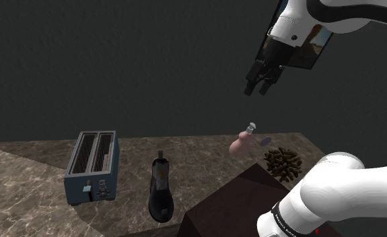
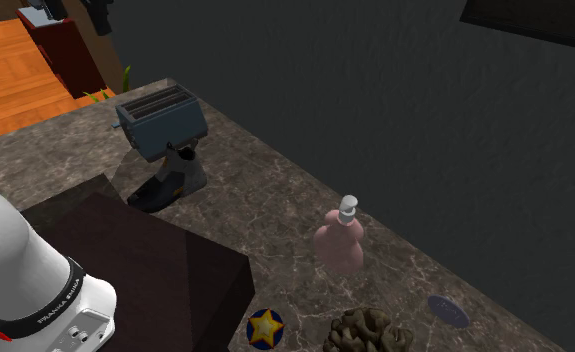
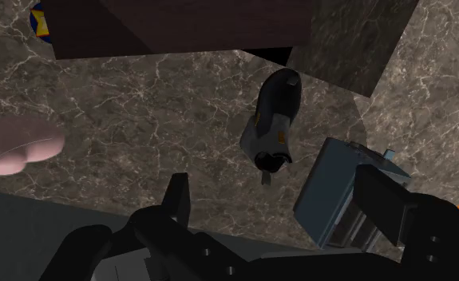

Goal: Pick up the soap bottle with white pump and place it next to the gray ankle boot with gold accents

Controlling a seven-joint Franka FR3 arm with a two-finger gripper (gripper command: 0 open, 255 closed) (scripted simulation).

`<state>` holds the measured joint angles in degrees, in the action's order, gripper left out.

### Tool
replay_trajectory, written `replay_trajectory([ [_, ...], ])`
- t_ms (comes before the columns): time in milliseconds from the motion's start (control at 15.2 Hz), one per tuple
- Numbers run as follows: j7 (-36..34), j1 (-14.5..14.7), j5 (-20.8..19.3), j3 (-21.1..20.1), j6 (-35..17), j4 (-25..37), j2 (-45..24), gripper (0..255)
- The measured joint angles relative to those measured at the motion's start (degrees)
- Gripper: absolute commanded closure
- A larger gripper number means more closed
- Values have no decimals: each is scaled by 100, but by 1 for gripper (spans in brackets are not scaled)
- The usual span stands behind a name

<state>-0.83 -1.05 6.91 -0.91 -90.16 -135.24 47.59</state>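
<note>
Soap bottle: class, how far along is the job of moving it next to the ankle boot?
Nothing looks done yet: the pink soap bottle stands on the marble counter, well apart from the dark ankle boot beside the toaster. In hand: the gripper hangs open high above the counter, holding nothing. Left: descend, grasp the bottle, carry it over and set it next to the boot.

Blue-grey toaster (image 1: 91, 167), star-marked ball (image 2: 265, 328), brown lumpy heap (image 1: 284, 163) on marble counter (image 2: 275, 200)
</note>
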Motion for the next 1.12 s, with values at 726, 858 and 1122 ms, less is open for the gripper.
replay_trajectory([
  [726,922,-354,-611,790,-1063,-627,-586,0],
  [858,1147,-436,-741,995,-1361,-686,-850,0],
  [1122,1530,-562,-931,1348,-1919,-729,-1401,0],
])
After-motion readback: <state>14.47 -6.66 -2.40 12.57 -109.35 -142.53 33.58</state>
